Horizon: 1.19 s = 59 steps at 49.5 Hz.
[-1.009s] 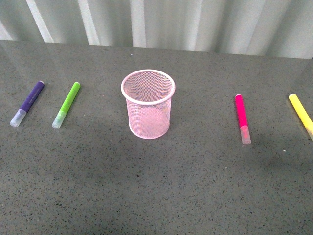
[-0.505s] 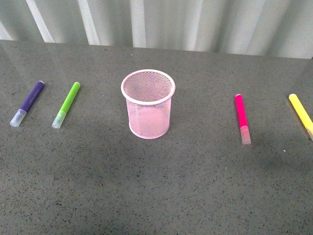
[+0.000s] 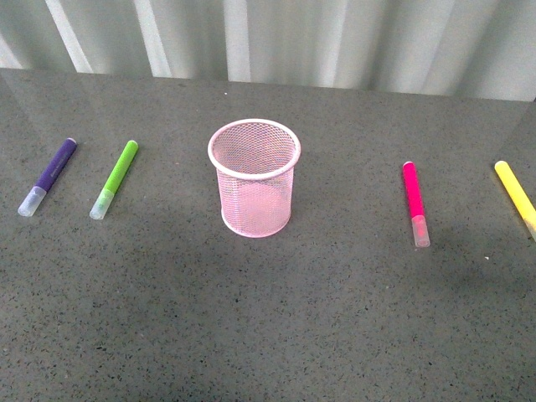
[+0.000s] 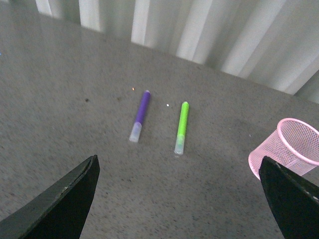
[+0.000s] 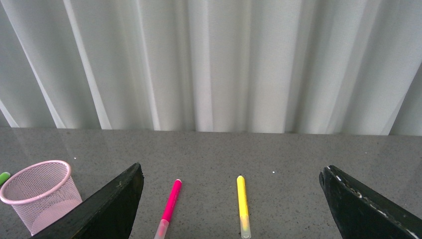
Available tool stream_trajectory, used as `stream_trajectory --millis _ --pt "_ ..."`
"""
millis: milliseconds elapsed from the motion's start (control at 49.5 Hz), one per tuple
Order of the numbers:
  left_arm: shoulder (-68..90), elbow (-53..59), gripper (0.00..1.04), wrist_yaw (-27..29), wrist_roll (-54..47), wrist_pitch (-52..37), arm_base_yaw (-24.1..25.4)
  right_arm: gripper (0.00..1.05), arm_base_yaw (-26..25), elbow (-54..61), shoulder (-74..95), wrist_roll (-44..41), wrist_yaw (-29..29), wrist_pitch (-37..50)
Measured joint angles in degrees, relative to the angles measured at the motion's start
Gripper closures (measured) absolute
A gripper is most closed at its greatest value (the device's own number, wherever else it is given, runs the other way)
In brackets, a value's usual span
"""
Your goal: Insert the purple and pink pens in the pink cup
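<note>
Pink cup: pale pink wire-mesh pen holder with a solid rim, standing upright with its mouth up, near the middle of the grey speckled tabletop. Purple pen: lies flat at the far left, clear cap toward the robot, well apart from the cup. Lime-green marker: lies flat between the purple pen and the cup, roughly parallel to the pen. Pink pen: lies flat to the right of the cup and well apart from it, cap toward the robot. Yellow marker: lies further right, at the edge of the front view. Left fingers: spread wide, holding nothing; the purple pen and green marker lie ahead of them. Right fingers: spread wide, holding nothing; the pink pen and yellow marker show between them. Curtain: pale and pleated, behind the tabletop.
</note>
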State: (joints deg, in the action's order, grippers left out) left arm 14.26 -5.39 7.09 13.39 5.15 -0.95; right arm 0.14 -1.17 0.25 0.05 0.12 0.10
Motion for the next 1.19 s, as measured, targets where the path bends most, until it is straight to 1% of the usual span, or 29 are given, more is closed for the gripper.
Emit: stream_trajectory --millis 20,121,202,242,283,343,404,464,565,666,848,1191 --pt "1.44 -0.15 0.07 -0.52 0.33 -0.92 0.35 0.07 0.00 0.00 0.00 0.00 -0.04 0.00" --pt "14.80 -2.49 0.07 -7.15 2.75 -12.28 3.23 0.07 0.00 0.00 0.00 0.00 0.00 -0.02" --pt "33.51 -9.01 0.07 -18.03 2.73 -27.02 7.04 0.07 0.00 0.00 0.00 0.00 -0.02 -0.02" --pt "42.14 -12.85 0.07 -20.17 1.49 -32.00 8.13 0.07 0.00 0.00 0.00 0.00 0.00 -0.02" --pt "49.07 -16.24 0.07 -21.20 -0.33 -34.29 8.74 0.07 0.00 0.00 0.00 0.00 0.00 -0.02" --pt "58.64 -21.46 0.07 -22.05 -3.41 -34.75 9.35 0.07 0.00 0.00 0.00 0.00 -0.02 -0.02" --pt "69.24 -28.30 0.07 -23.85 -7.48 -32.33 9.90 0.07 0.00 0.00 0.00 0.00 0.00 -0.02" --pt "77.26 -34.71 0.07 -24.30 -10.88 -29.38 9.97 0.07 0.00 0.00 0.00 0.00 -0.02 -0.02" --pt "84.39 -42.40 0.07 -24.63 -14.95 -26.03 9.64 0.07 0.00 0.00 0.00 0.00 -0.02 -0.02" --pt "89.15 -48.00 0.07 -22.29 -18.71 -23.04 9.16 0.07 0.00 0.00 0.00 0.00 -0.02 -0.02" --pt "97.77 -55.15 0.07 -20.24 -23.87 -18.16 9.09 0.07 0.00 0.00 0.00 0.00 -0.02 -0.02" --pt "106.09 -59.63 0.07 -18.45 -29.97 -17.90 9.33 0.07 0.00 0.00 0.00 0.00 0.00 -0.02"
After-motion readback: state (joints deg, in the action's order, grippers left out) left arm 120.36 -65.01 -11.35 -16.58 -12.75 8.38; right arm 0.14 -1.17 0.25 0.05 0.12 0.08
